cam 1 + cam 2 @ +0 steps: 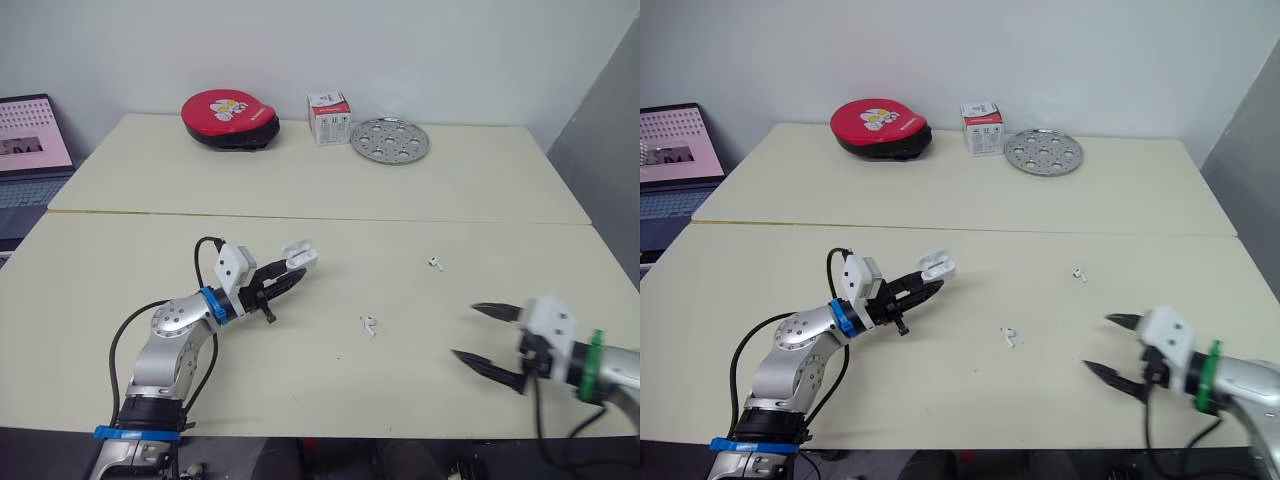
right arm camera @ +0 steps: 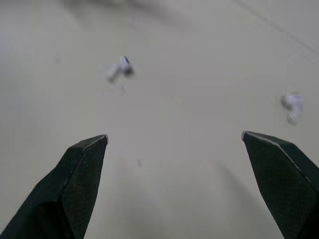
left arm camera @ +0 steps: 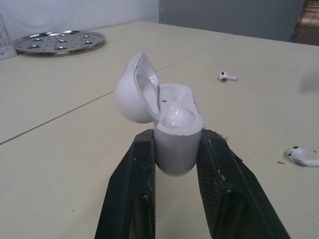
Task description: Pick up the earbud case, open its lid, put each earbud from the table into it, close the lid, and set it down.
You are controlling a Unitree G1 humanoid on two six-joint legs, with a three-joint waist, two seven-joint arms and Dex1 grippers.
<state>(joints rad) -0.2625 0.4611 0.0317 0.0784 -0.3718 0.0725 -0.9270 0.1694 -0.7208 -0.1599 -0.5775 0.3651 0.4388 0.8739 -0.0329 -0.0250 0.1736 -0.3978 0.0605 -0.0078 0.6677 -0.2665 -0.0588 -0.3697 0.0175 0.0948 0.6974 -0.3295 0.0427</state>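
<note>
Left gripper (image 1: 288,276) clamped earbud case (image 3: 174,134), lid (image 3: 135,89) open, centre-left of frame. Right gripper (image 1: 464,330) gaped empty, lower right. Nearer earbud (image 1: 369,325) lay mid-frame: best straddled squarely, pinched gently, with case steady.

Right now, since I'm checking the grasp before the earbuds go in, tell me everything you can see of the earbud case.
The earbud case is a small, rounded, glossy white shell, plastic by its look. Its hinged lid stands flipped open, and the wells inside look empty. The left hand holds it above the table, its two black fingers clamped on the sides of the lower body.
</note>
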